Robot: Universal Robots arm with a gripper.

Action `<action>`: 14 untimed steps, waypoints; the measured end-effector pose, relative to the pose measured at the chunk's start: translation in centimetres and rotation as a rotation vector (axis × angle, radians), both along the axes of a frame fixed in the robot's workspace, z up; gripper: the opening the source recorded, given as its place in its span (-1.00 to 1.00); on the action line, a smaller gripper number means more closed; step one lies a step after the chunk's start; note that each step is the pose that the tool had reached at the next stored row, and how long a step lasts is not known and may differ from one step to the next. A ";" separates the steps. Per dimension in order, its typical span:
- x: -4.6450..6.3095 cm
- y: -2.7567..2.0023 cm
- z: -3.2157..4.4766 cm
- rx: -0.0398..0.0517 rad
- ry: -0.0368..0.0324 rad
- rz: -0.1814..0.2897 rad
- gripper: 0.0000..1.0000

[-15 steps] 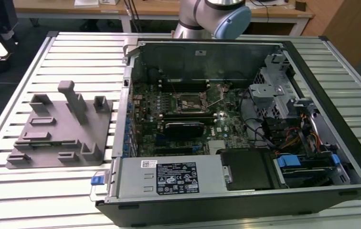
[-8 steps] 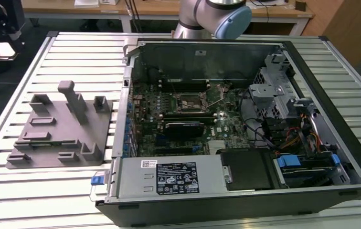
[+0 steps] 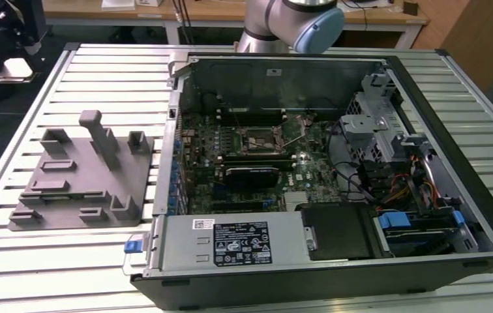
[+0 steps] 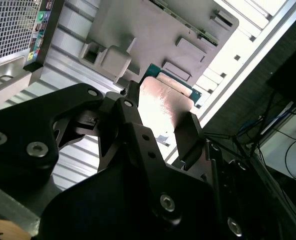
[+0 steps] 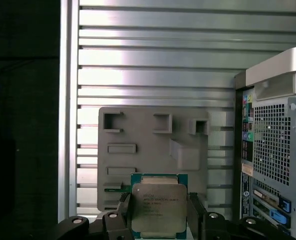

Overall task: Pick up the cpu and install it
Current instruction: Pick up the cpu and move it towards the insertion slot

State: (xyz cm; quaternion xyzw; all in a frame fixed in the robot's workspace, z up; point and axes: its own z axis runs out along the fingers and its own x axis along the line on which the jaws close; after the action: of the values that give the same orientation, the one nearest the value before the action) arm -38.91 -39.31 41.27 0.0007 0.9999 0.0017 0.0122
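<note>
Item: cpu (image 5: 159, 210) (image 4: 164, 100), a small flat square chip with a pale silvery metal top plate and a thin green rim. In both wrist views it sits between the fingers, over one edge of the fixture.

Item: black two-finger gripper (image 5: 159, 217) (image 4: 160, 117). Fingers (image 5: 195, 215) (image 4: 189, 134) are clamped on opposite edges of the cpu.

Item: grey plastic fixture (image 3: 72, 189) (image 5: 153, 145) (image 4: 153, 30) with upright posts and shallow recesses. It lies flat on the slatted aluminium table (image 3: 55, 261) (image 5: 153, 65), just beside the case, on the exterior view's left.

Item: open black computer case (image 3: 334, 290) (image 5: 273, 150) lying on its side. The green motherboard (image 3: 303, 173) is exposed, with the square processor socket (image 3: 259, 138) near its middle.

Item: grey robot arm (image 3: 290, 23), behind the case.
</note>
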 end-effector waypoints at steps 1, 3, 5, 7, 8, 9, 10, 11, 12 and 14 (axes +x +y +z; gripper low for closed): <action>0.2 0.00 0.00 0.0000 0.0001 0.000 0.06; 0.7 0.00 0.00 0.0000 0.0000 0.000 0.06; 1.1 0.00 0.00 0.0000 0.0001 0.000 0.06; 1.4 0.00 0.00 0.0000 0.0000 0.000 0.06; 1.5 0.00 0.00 0.0000 0.0001 0.000 0.06; 1.6 0.00 0.00 0.0000 0.0000 0.000 0.06; 1.7 0.00 0.00 0.0000 0.0001 0.000 0.06; 1.7 0.00 0.01 0.0000 0.0001 0.000 0.06; 1.8 0.00 0.00 0.0000 0.0000 0.000 0.06; 2.0 0.00 0.00 0.0000 0.0001 0.000 0.06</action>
State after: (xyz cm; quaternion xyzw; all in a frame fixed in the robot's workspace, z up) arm -36.89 -39.31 41.26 0.0007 0.9999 0.0017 0.0122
